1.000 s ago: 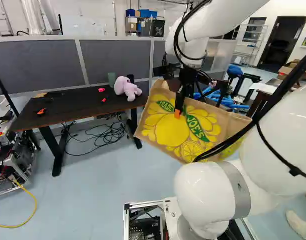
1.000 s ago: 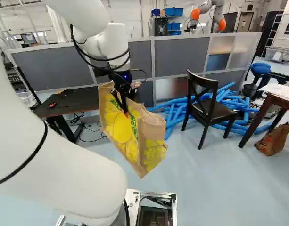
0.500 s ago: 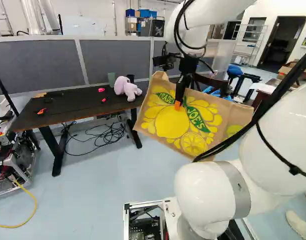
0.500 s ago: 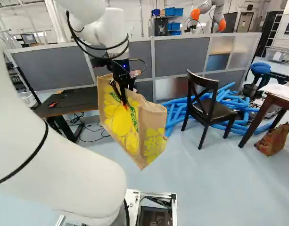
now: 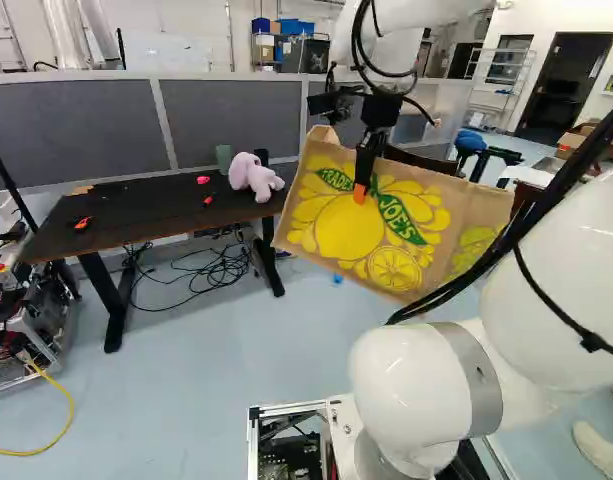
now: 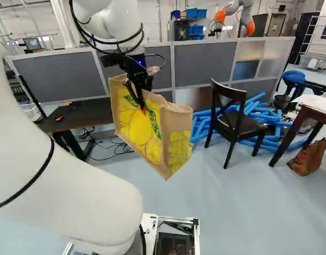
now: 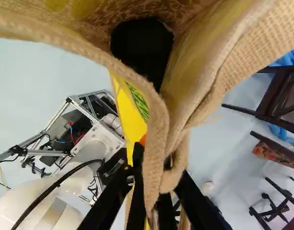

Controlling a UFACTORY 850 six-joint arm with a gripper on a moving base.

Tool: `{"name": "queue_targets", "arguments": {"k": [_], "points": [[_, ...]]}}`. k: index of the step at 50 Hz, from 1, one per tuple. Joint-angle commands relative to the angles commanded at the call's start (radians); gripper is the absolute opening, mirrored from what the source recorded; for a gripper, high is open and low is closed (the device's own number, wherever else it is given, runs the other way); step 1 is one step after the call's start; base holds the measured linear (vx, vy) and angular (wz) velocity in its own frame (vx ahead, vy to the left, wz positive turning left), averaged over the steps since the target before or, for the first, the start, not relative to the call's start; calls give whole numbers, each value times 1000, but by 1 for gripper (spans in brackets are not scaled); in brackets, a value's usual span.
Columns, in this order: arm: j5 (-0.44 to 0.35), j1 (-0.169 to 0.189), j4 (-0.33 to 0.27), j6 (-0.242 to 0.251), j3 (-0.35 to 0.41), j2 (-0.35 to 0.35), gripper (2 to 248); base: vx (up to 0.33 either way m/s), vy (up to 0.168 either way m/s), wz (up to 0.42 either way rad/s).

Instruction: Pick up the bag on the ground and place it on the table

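Left base view: where's the bag (image 5: 336, 235)?

Off the floor (image 5: 206, 360), hanging tilted in the air, right of the dark surface (image 5: 136, 215) in that view.

Jaws?

Closed on its rim. Wrist view has the folded edge pinched between both.

What's on the surface?

Pink plush (image 5: 253, 178) toward the right end, orange-and-black tool (image 5: 82, 223) near the left. Loose cables (image 5: 211, 268) on the floor below.

Right base view?

Black chair (image 6: 248, 128) right of the bag, blue tubes (image 6: 258, 118) piled behind it, partition (image 6: 202, 66) farther back.
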State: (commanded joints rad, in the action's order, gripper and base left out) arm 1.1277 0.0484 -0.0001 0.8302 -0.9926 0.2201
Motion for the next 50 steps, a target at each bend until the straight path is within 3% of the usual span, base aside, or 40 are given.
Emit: {"name": "queue_targets", "arguments": {"k": [25,50], "points": [[2,0,-1,0,-6,8,21,-1,1,5],[2,0,-1,0,-6,8,21,-4,48,233]]}}
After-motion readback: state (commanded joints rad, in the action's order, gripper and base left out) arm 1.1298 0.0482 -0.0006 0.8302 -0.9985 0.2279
